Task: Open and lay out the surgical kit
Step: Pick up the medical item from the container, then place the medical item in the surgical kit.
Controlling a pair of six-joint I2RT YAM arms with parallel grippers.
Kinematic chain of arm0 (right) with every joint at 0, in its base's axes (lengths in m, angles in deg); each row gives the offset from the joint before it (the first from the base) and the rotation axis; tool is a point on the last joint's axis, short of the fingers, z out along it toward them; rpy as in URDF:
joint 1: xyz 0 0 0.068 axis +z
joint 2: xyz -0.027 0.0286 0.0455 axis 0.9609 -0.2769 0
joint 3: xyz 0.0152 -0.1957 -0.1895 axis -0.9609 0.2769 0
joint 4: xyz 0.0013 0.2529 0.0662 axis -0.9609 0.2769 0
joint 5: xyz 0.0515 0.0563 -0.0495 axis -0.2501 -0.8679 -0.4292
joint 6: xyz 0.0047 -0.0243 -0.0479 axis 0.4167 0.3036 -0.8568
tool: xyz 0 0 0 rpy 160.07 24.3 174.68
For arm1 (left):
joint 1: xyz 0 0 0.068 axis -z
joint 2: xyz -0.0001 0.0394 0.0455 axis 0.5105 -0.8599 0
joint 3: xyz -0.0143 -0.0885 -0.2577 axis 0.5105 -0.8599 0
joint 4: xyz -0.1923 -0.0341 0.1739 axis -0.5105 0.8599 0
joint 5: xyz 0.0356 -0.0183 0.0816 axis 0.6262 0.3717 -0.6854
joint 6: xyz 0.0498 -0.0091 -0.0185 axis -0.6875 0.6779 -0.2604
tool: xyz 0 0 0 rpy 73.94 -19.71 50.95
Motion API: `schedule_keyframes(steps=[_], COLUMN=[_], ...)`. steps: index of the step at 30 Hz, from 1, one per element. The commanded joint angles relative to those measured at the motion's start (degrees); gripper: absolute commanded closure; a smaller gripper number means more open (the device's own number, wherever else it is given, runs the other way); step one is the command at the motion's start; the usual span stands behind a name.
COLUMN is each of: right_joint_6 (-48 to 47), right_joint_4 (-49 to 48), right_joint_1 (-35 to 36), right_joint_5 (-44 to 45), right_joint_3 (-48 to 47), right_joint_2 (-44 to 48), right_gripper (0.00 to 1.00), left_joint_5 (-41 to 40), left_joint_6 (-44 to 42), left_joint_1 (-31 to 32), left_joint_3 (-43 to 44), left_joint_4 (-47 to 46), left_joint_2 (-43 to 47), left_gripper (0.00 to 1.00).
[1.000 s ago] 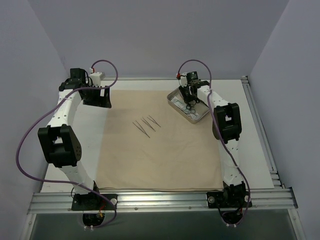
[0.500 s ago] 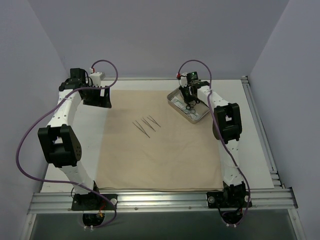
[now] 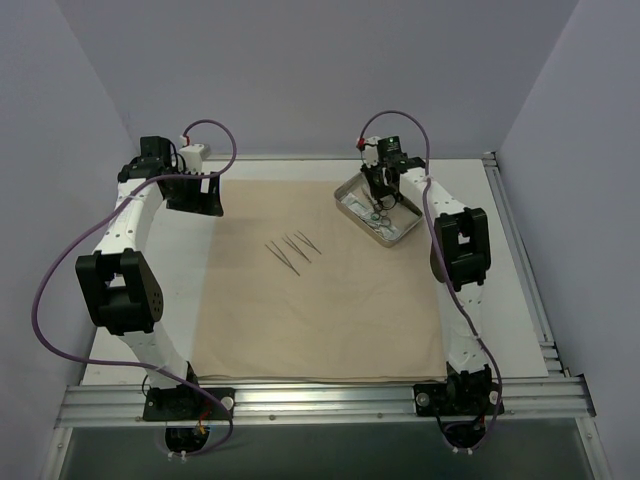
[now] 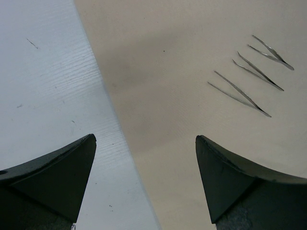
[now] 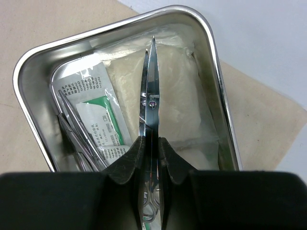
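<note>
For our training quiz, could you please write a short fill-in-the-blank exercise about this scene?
1. The ____ arm's fingers grip a ring-handled instrument at the steel tray.
2. ____ tweezers lie on the cloth.
3. The left arm's fingers stand ____, holding nothing.
Missing words: right; three; open.

Open cloth in the middle, crowding at the far-right tray

The beige cloth lies bare on the near side of the three tweezers at its middle, and between them and the steel tray. Over the tray the right tool, pinched on a ring-handled instrument, blocks entry from above. Packets and gauze cover its floor. The left tool, jaws wide, hangs over the cloth's far-left edge.
</note>
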Motion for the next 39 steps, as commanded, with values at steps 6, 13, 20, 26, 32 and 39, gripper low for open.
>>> schedule_keyframes(steps=[6, 13, 20, 26, 32, 39], right_joint_6=[1.9, 5.5, 15.0, 20.5, 23.7, 26.0], right_joint_4=[0.3, -1.0, -4.2, -5.6, -7.7, -6.4], right_joint_1=[-0.6, 6.0, 19.6, 31.9, 37.1, 39.7], right_joint_5=[0.5, 5.2, 5.8, 7.7, 5.4, 7.7], right_joint_3=[0.5, 4.9, 12.0, 15.5, 22.7, 29.7], right_joint_2=[5.3, 15.0, 19.2, 17.5, 17.3, 19.2], right_gripper=[1.0, 1.0, 1.0, 1.0, 1.0, 1.0], left_joint_5=[1.4, 0.7, 0.4, 0.5, 2.9, 5.0], left_joint_6=[-0.9, -1.0, -1.0, -1.2, -1.6, -1.3], left_joint_1=[-0.2, -0.3, -0.9, -3.4, -5.7, -7.1], left_joint_3=[2.8, 2.7, 1.0, -1.7, -5.0, -6.7], left_joint_4=[1.0, 1.2, 0.6, 0.8, 0.6, 0.2], left_joint_2=[2.8, 3.1, 5.5, 8.7, 11.6, 13.1], left_gripper=[0.06, 0.06, 0.06, 0.06, 0.06, 0.06])
